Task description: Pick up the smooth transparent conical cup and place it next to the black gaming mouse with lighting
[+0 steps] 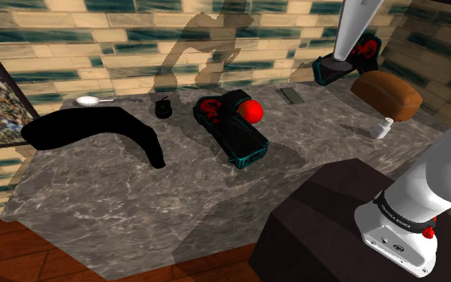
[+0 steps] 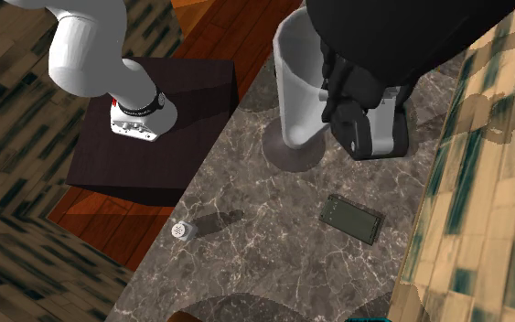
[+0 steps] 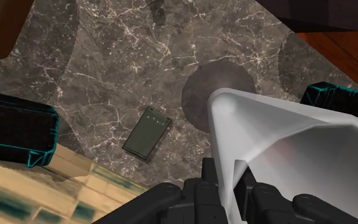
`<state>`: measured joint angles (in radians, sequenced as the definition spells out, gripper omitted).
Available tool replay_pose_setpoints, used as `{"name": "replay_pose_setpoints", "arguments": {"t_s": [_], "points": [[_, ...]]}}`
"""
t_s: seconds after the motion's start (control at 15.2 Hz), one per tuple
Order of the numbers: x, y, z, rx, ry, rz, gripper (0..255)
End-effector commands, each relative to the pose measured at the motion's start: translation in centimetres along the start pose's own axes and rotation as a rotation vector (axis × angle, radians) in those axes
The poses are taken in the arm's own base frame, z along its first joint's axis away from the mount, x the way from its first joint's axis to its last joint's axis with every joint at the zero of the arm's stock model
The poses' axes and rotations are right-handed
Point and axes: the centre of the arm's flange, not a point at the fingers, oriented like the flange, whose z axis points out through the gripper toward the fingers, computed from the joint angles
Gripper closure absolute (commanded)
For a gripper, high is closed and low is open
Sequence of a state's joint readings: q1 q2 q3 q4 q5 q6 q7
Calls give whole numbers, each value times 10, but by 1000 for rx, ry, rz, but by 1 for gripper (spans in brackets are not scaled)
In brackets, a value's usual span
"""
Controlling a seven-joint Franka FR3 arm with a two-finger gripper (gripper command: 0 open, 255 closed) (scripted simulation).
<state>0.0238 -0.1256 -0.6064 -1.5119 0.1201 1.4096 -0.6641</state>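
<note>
A plain white-grey conical cup [image 2: 299,82] hangs above the marble counter [image 2: 273,265]. My gripper [image 2: 360,105] is shut on the cup's wall at the rim. In the wrist view the cup [image 3: 279,146] flares wide, with my gripper [image 3: 231,184] clasping its edge. In the shoulder view the cup [image 1: 358,28] tapers downward at the top right. Just below it lies a black mouse-shaped thing with red glow and teal edges [image 1: 345,62]. A round shadow [image 3: 217,95] lies on the counter under the cup.
A flat dark green card [image 3: 147,132] lies on the counter below the gripper. A larger black teal-edged block [image 1: 233,128] carries a red ball [image 1: 251,110]. Also on the counter are a brown loaf [image 1: 388,94], a small white bottle [image 1: 384,128], a black curved thing [image 1: 95,132] and a spoon [image 1: 87,100].
</note>
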Motion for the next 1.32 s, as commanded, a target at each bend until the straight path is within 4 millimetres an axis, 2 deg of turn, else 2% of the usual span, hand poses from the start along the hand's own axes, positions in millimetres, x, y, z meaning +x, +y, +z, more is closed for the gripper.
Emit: {"name": "replay_pose_setpoints", "arguments": {"t_s": [0.0,1.25], "points": [[10,-21,11,-1,0,1,255],[122,-214,124,-1,0,1,255]]}}
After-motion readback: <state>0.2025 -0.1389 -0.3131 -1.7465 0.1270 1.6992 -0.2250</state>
